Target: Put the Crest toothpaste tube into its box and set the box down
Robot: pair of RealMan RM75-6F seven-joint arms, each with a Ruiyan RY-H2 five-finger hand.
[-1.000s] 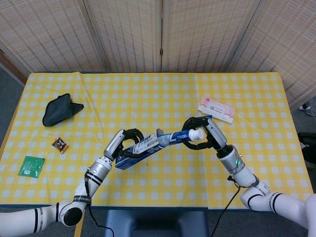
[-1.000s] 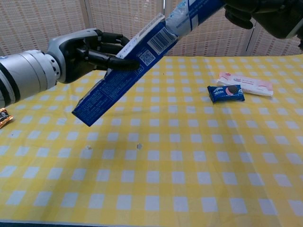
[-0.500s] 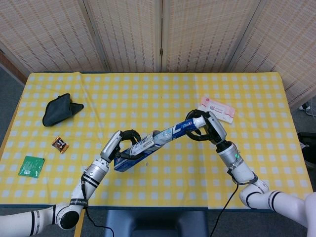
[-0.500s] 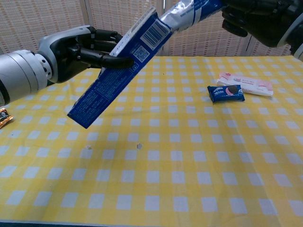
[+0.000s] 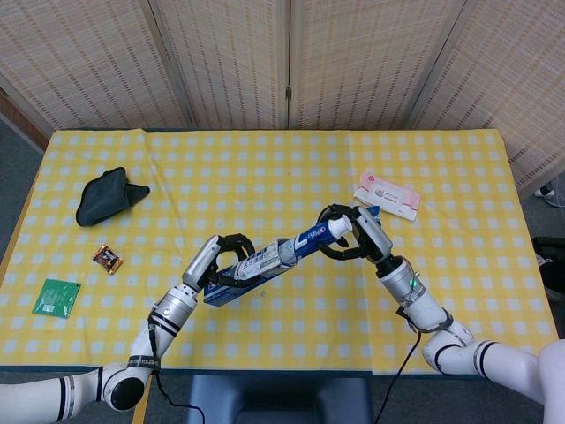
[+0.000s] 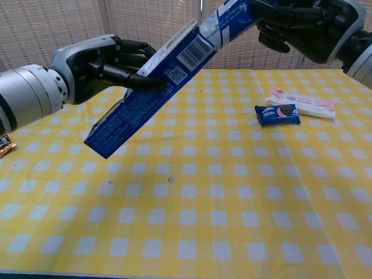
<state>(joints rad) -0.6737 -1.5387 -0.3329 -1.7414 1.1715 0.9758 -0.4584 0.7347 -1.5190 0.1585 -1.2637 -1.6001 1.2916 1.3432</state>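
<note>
While our left hand [image 6: 96, 67] grips the box [image 6: 145, 96] mid-length and our right hand [image 6: 302, 26] holds the toothpaste tube's [image 6: 229, 17] cap end, the tube sits partly inside; we judge it soft and the carton crushable, so hold gently.

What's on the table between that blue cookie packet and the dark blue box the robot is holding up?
Nothing: in the chest view, only bare yellow checked tablecloth lies between the blue cookie packet and the toothpaste box, which the left hand holds above the table.
</note>
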